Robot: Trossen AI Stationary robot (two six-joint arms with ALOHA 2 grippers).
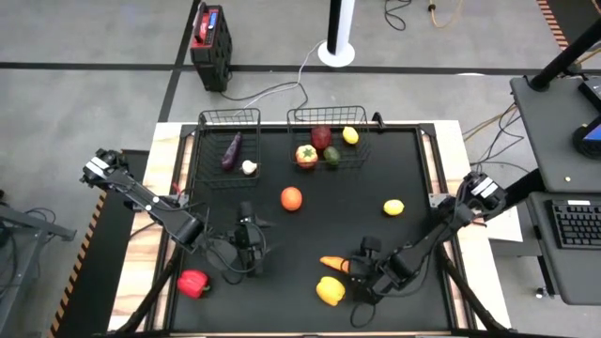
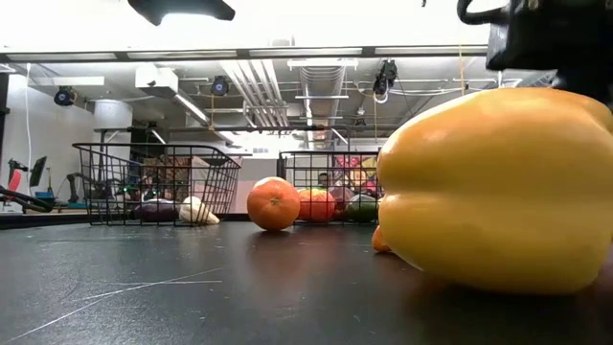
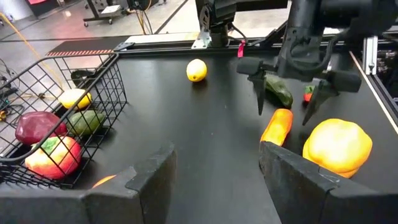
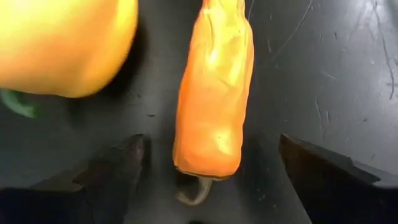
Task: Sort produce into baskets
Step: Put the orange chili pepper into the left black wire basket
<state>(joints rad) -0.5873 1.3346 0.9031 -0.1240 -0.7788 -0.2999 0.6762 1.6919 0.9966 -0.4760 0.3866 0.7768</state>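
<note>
An orange carrot (image 4: 211,93) lies flat on the black table, next to a yellow pepper (image 1: 330,290) near the front edge. My right gripper (image 4: 211,177) is open above the carrot's stem end, one finger on each side of it, touching nothing; the left wrist view shows the same gripper (image 3: 289,102) pointing down over the carrot (image 3: 277,124). My left gripper (image 3: 214,186) is open with nothing between its fingers, left of centre (image 1: 246,235). The narrow basket (image 1: 230,120) holds an eggplant (image 1: 231,150) and garlic (image 1: 249,167). The wide basket (image 1: 362,120) holds several pieces.
An orange (image 1: 291,198) sits mid-table, a lemon (image 1: 393,207) to its right, and a red pepper (image 1: 192,282) at the front left. A dark green piece (image 3: 277,90) lies just beyond the carrot. The yellow pepper (image 2: 498,192) fills the low view's right side.
</note>
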